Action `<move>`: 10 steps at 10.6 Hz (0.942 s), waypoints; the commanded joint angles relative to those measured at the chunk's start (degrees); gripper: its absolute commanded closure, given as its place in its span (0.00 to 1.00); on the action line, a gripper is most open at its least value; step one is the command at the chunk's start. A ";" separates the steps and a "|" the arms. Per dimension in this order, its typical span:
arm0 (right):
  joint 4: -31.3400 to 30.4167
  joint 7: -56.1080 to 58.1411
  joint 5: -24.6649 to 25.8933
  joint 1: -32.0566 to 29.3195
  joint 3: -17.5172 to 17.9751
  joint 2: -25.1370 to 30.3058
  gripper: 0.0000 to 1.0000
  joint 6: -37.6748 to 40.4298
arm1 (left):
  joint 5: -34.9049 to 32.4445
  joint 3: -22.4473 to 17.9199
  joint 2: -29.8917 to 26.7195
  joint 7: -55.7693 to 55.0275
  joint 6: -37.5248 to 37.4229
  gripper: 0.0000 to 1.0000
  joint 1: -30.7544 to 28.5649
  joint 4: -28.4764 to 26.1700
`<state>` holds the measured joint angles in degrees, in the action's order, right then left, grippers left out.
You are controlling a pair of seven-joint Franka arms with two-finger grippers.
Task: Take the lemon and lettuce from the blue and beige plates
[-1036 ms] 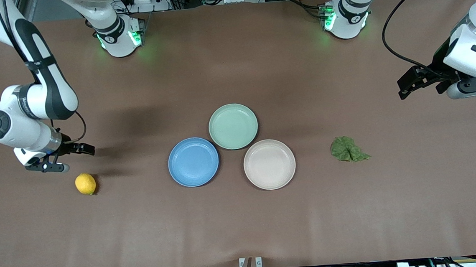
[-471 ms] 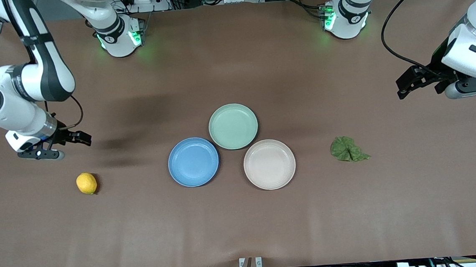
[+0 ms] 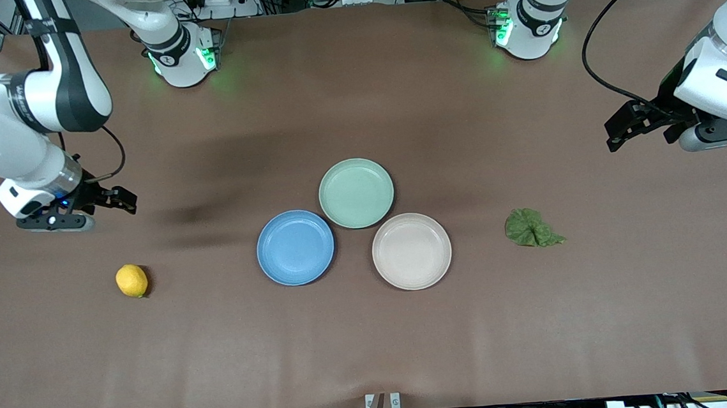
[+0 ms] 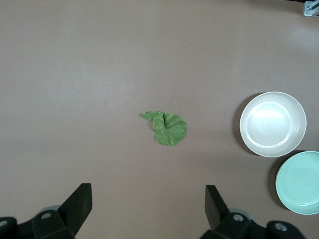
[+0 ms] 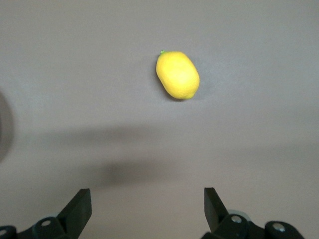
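Note:
The yellow lemon [image 3: 131,280] lies on the bare table toward the right arm's end; it also shows in the right wrist view [image 5: 178,74]. The dark green lettuce [image 3: 532,228] lies on the bare table toward the left arm's end, and shows in the left wrist view [image 4: 165,127]. The blue plate [image 3: 295,247] and the beige plate [image 3: 411,250] are empty at the table's middle. My right gripper [image 3: 121,201] is open and empty, up over the table above the lemon's area. My left gripper [image 3: 620,129] is open and empty, up over the table at its own end.
An empty pale green plate [image 3: 356,193] touches the blue and beige plates, farther from the front camera. The two arm bases [image 3: 181,53] stand along the table's edge farthest from the camera. The beige plate [image 4: 272,124] and green plate [image 4: 299,182] show in the left wrist view.
My right arm has lifted and drawn away from the lemon, toward its own end of the table. The lemon stays put. My left arm has barely moved.

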<state>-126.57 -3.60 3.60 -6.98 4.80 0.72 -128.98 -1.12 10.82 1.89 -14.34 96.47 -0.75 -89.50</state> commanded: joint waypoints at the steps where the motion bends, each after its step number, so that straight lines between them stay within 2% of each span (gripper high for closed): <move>1: 2.18 1.65 0.45 0.55 -0.13 3.58 0.00 3.88 | 1.38 0.07 -0.66 1.59 0.13 0.00 -0.39 -0.59; 3: 15.15 2.10 0.45 1.35 -0.31 3.24 0.00 19.04 | 1.38 0.07 -0.66 1.51 0.04 0.00 -0.39 -0.59; 4: 20.09 2.10 0.45 1.35 -0.31 3.15 0.00 24.25 | 1.38 0.07 -0.74 1.59 0.04 0.00 -0.39 -0.59; 7: 31.69 2.80 0.10 1.61 -0.31 3.06 0.00 33.85 | 1.38 0.07 -0.83 1.94 0.04 0.00 -0.48 -0.50; 9: 35.77 3.42 -4.54 1.27 -1.01 2.97 0.00 37.38 | 0.86 -0.01 -0.74 1.95 0.04 0.00 -0.39 -0.33; 10: 36.56 3.51 -4.65 1.35 -1.45 2.88 0.00 38.35 | 0.77 -0.01 -0.66 1.95 0.04 0.00 -0.39 0.28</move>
<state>-92.57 -1.11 0.59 -5.79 4.32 4.74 -92.61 -1.12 10.82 1.88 -14.28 96.54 -0.75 -89.47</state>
